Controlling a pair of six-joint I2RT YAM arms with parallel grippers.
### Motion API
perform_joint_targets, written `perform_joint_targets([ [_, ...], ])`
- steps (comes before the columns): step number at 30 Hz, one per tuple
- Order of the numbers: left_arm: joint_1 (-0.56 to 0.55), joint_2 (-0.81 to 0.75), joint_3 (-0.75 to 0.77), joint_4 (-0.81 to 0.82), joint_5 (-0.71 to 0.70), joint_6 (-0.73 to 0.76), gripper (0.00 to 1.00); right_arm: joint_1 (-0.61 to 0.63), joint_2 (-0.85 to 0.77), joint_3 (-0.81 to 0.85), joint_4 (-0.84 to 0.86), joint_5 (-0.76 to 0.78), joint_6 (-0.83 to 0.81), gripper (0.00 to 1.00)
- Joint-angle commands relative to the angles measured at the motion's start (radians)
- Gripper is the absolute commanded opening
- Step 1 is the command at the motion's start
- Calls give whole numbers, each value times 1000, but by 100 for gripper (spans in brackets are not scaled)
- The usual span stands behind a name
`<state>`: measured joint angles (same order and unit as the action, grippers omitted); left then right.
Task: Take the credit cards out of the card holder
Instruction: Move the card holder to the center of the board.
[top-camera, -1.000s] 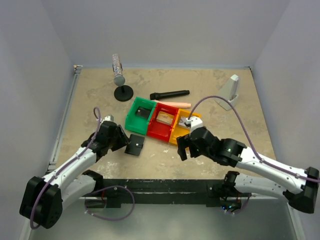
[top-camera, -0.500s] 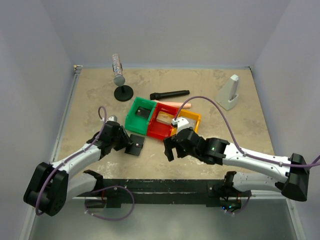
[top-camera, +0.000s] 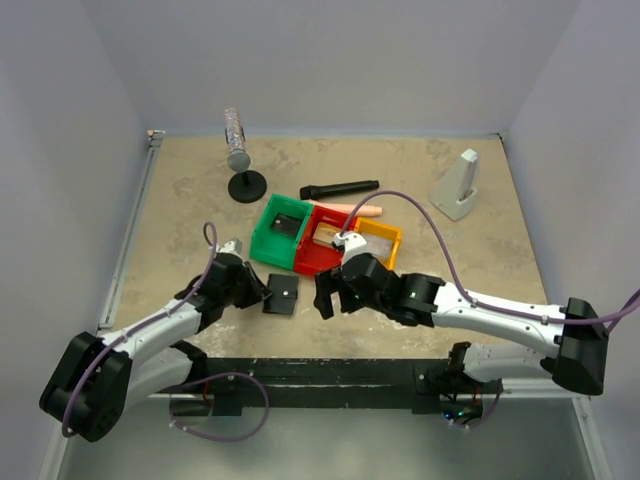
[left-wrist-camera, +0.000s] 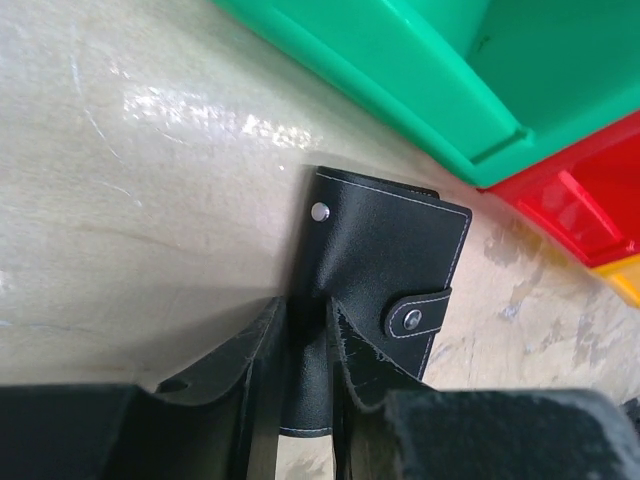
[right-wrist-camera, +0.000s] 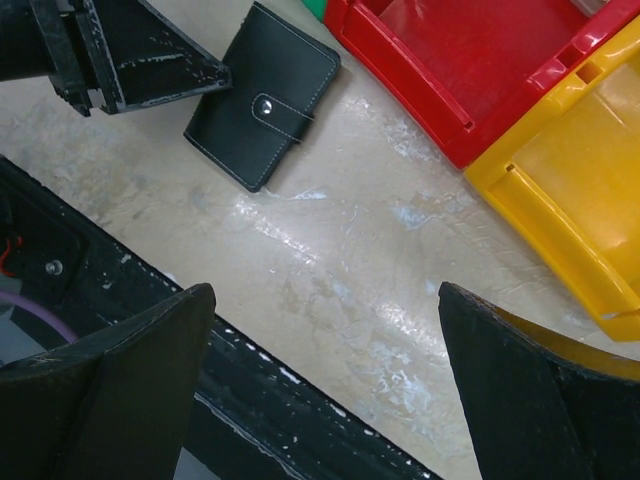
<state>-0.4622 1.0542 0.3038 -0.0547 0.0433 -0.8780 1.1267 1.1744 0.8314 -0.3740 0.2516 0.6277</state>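
left gripper (left-wrist-camera: 308, 335): jaws pinching edge of card holder (left-wrist-camera: 390, 250) | right gripper (right-wrist-camera: 325, 300): jaws spread wide, above surface (right-wrist-camera: 330, 230) just beside card holder | card holder: closed, tab (left-wrist-camera: 415, 315) snapped

The left arm (top-camera: 150, 325) and the right arm (top-camera: 500, 312) are built in the same way: smooth white plastic shells on the long links, and bulky black housings at the joints and at the bases. A thin purple cable (top-camera: 207, 240) makes a small loop near the left wrist. A longer purple cable (top-camera: 400, 197) arches above the right arm. The left gripper (top-camera: 262, 292) and the right gripper (top-camera: 328, 296) are matt black. Their thick black fingers (left-wrist-camera: 240, 380) have whitish scratches and worn edges.
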Motion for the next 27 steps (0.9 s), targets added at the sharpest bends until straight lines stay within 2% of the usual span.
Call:
perform_joint_targets([
  [1,-45,-20,-38,22,24,2,24,21,10,-11,61,-12,44,99],
  [10,-208,-75,-88,38,-14,-100,24,79,27,-46,55,41,108,99],
  [15,-300,-69,-66,38,-72,-179,24,85,2,-78,32,87,177,99],
  [20,-345,-53,-74,110,-94,-277,25,85,-18,-118,-8,144,323,97],
  [24,-362,-33,-68,133,-112,-312,31,87,-58,-230,125,120,411,96],
  [27,-368,-13,-68,162,-122,-322,33,87,-44,-238,146,56,388,97],
])
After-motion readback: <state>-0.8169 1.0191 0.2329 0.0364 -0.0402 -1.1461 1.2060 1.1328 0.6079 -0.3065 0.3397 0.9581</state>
